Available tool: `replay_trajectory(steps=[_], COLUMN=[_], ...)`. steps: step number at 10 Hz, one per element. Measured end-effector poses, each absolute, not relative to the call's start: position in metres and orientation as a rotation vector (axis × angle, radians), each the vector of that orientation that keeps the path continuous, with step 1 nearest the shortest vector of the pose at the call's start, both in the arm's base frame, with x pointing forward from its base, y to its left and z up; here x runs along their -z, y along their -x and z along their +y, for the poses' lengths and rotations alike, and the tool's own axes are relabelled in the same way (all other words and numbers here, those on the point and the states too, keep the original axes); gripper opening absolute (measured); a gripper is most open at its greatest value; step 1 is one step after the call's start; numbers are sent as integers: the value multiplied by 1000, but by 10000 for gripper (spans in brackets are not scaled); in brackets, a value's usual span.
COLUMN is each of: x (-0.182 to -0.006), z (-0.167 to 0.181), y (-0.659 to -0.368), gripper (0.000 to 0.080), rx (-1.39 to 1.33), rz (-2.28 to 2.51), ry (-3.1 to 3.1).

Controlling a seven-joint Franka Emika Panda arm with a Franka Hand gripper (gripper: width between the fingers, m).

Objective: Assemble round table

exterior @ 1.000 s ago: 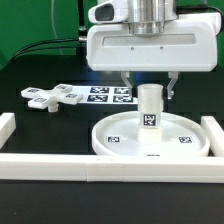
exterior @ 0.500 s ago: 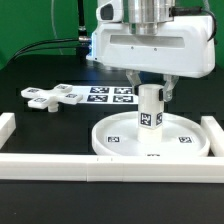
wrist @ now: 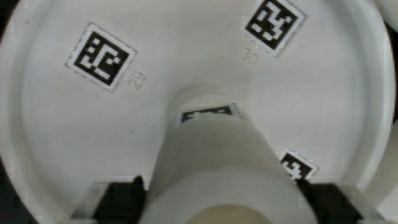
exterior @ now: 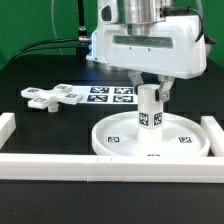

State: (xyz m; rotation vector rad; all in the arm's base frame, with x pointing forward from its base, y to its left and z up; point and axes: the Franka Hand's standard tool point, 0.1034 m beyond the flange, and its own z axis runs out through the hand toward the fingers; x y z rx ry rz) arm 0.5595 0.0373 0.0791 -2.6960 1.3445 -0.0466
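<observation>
The white rimmed disc (exterior: 115, 140) lies flat against the front rail. The short white cylinder post (exterior: 150, 112) stands upright on its central hub, with a tag facing front. My gripper (exterior: 151, 95) is above the disc, and its fingers are closed on the upper part of the post. In the wrist view the post (wrist: 214, 160) runs down to the disc (wrist: 107, 120), and my gripper (wrist: 217, 200) has a dark pad (wrist: 121, 197) pressed against each side of it. The cross-shaped flat piece (exterior: 52, 96) lies apart at the exterior view's left.
The marker board (exterior: 105, 93) lies behind the disc. A long white rail (exterior: 60, 168) runs along the front, with side rails at the exterior view's right (exterior: 213, 135) and left (exterior: 6, 128). A green backdrop stands behind.
The fingers were already closed on the post a second ago and still are. The gripper body has turned clearly.
</observation>
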Motion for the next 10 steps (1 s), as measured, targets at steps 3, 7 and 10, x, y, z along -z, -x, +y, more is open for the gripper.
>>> replay_trajectory(steps=[3,7,10], x=[-81,-80,-79], z=[39,39,38], y=[-561,-561,-561], gripper=[621,649,649], rx=[69,91,97], rz=[914,502,-9], ry=[2880,2987,3047])
